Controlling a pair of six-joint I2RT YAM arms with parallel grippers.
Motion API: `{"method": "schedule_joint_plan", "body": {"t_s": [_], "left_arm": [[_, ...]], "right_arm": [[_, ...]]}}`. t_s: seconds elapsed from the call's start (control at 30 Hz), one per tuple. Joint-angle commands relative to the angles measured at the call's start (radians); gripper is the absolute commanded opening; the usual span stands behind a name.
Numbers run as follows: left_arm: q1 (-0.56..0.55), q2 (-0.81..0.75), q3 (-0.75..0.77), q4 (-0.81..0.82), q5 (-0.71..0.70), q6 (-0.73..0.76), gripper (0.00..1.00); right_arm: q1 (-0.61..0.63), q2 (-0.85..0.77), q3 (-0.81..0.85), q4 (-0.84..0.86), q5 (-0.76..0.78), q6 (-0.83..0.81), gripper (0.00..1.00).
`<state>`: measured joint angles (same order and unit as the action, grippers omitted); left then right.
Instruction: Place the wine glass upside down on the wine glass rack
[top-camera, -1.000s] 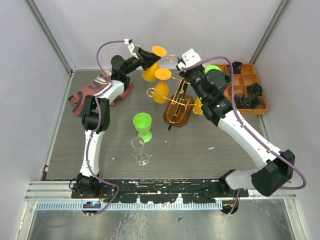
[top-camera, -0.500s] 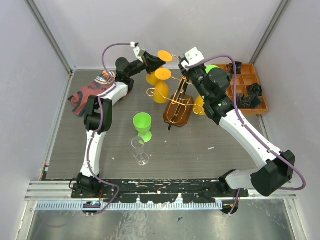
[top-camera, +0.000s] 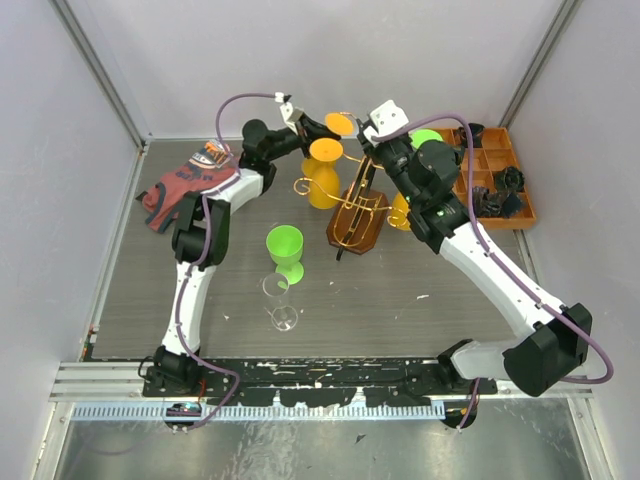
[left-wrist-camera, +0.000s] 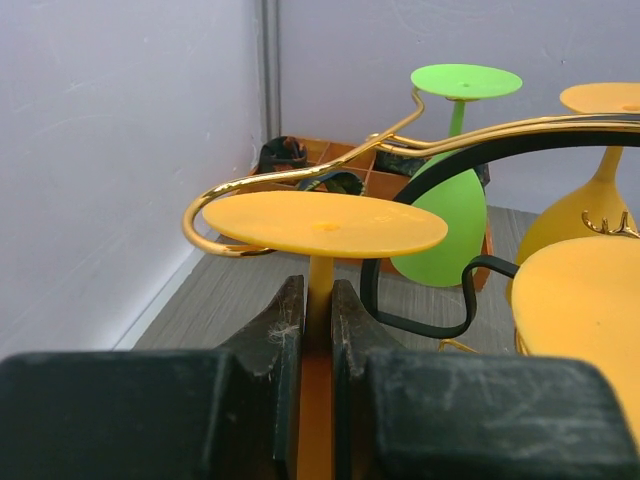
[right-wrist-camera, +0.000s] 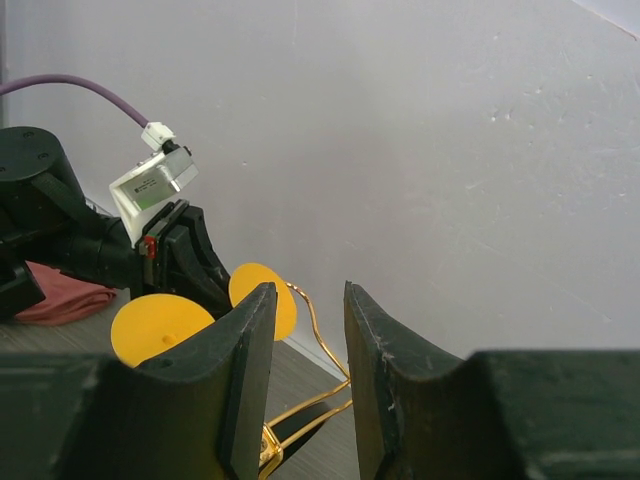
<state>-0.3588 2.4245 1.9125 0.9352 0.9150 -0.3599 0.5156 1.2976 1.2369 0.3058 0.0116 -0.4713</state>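
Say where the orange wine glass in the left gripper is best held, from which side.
Take the orange wine glass by its stem just under the foot, from opposite the wine glass rack, as the left gripper does. The thin stem fits the fingers and leaves the flat foot free for the wire.

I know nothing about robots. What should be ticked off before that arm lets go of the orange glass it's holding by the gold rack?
1. The orange plastic wine glass is upside down, round foot on top: ok.
2. The left tool is shut on its stem: ok.
3. The foot rests on a curled arm of the gold wire rack: cannot tell; the wire meets the foot's edge, but any support is hidden.
4. The stem has entered the wire slot: cannot tell.
5. The right tool is open, empty and apart from the glass: ok.
6. The second orange glass alongside is not touching it: ok, a gap shows.
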Motion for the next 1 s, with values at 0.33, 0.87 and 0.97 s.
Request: {"method": "schedule_joint_plan", "body": {"t_s": [0.33, 0.87, 0.97], "left_arm": [[-0.031, 0.013, 0.056, 0.119, -0.094, -0.051, 0.04], [-0.035, 0.076, 0.094, 0.148, -0.138, -0.073, 0.12], [-0.038, 0.088, 0.103, 0.148, -0.156, -0.074, 0.15]], "right_arm": [[-0.019, -0.040, -0.013, 0.041, -0.034, 0.025, 0.39], [-0.037, -0.009, -0.005, 0.038, -0.070, 0.044, 0.39], [-0.040, -0.005, -0.005, 0.038, -0.076, 0.046, 0.39]]}}
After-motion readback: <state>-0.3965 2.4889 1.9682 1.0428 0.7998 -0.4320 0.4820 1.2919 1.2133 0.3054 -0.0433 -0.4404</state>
